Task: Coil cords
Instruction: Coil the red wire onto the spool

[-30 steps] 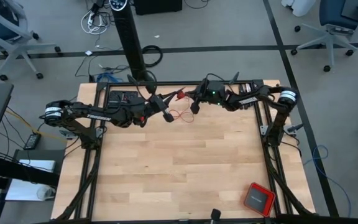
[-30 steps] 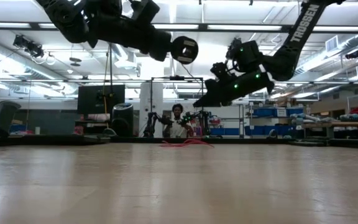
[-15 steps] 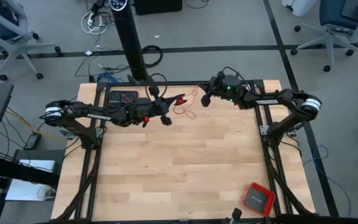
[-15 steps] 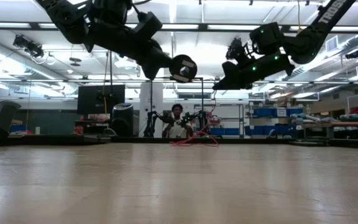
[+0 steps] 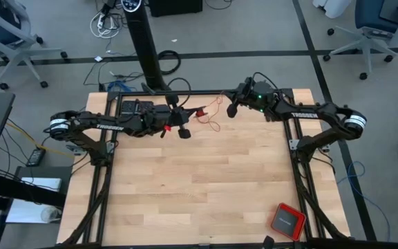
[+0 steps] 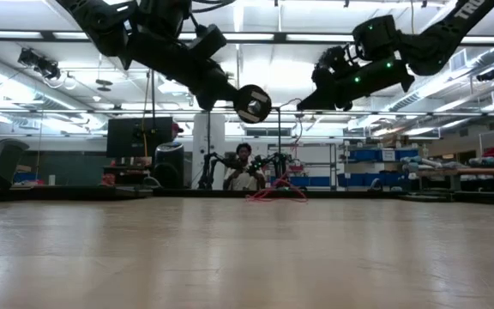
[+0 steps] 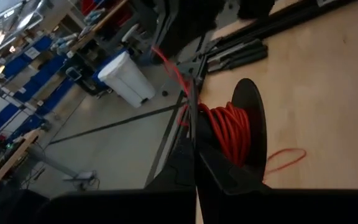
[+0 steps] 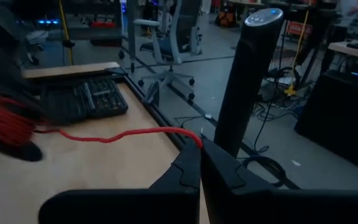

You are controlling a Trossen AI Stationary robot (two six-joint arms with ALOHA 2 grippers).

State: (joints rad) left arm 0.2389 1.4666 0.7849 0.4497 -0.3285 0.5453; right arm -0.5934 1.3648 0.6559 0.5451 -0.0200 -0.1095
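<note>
Cords here mean one thin red cord (image 8: 114, 135), most of it already wound on a dark spool (image 7: 248, 134) that your left gripper (image 7: 194, 140) has clamped between its closed fingers, held above the far edge of the table (image 5: 199, 187). A free length runs from the spool across to your right gripper (image 8: 199, 148), whose fingers are pinched shut on the strand near its end, also raised near the far edge. A slack loop hangs down and touches the wood between the two grippers in the high view. For winding, I'd judge the main thing is steady tension: keep the right gripper's pull light so the strand lays beside the earlier turns and doesn't slip off the spool's flange. Lead the strand round the core, not across the rim. Watch the slack loop for snagging on the frame rail just behind. The red box (image 5: 287, 220) at the near right corner sits well apart; ignore it.
</note>
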